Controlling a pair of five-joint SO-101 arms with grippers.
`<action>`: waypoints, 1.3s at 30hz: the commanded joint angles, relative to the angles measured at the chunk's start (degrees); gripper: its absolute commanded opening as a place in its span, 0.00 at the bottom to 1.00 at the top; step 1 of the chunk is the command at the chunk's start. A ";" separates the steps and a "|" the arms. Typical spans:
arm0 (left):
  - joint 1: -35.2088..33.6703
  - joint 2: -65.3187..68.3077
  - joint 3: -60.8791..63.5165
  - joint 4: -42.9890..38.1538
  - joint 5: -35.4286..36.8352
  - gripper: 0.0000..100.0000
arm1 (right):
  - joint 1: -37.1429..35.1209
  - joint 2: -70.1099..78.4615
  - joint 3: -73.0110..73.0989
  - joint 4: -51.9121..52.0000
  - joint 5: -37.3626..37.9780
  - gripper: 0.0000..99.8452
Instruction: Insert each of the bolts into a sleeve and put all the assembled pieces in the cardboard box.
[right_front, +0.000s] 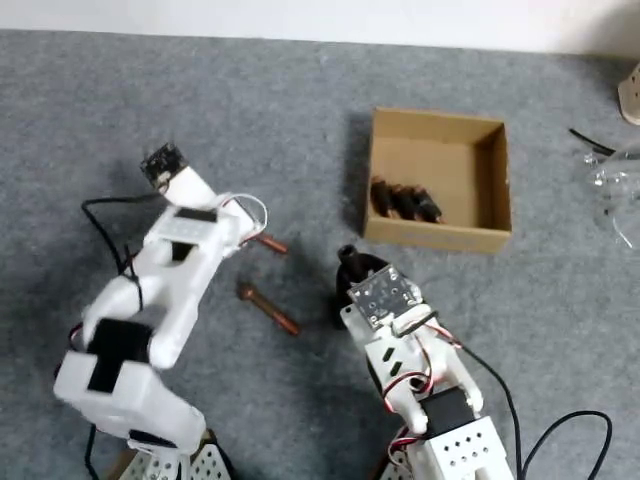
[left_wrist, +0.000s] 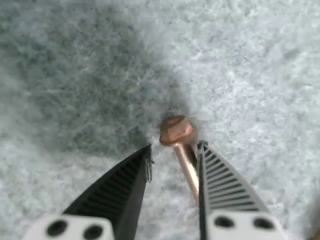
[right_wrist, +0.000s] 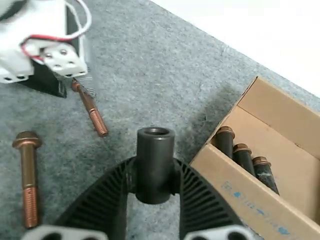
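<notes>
Your left tool (left_wrist: 175, 148) has its jaws apart, astride a copper bolt (left_wrist: 176, 131) on the grey counter (left_wrist: 250, 60). The bolt's shank touches one finger and its head sits just past the tips. Your right tool (right_wrist: 155, 172) is clamped on a dark sleeve (right_wrist: 155, 150), near the cardboard box (right_wrist: 260, 197). Three assembled pieces (right_front: 403, 202) lie side by side inside the box, against one wall. A second bolt (right_front: 268, 307) lies loose on the counter between the two arms.
</notes>
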 joint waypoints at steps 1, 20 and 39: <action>0.66 3.82 -7.52 9.32 0.26 0.14 | 0.92 -1.10 4.35 -2.15 0.62 0.00; 1.54 8.66 -14.37 19.96 0.26 0.11 | 0.92 -1.10 4.35 -2.15 0.62 0.00; 1.45 2.42 -9.98 19.87 -5.19 0.00 | 0.75 -1.10 4.62 -5.14 0.62 0.00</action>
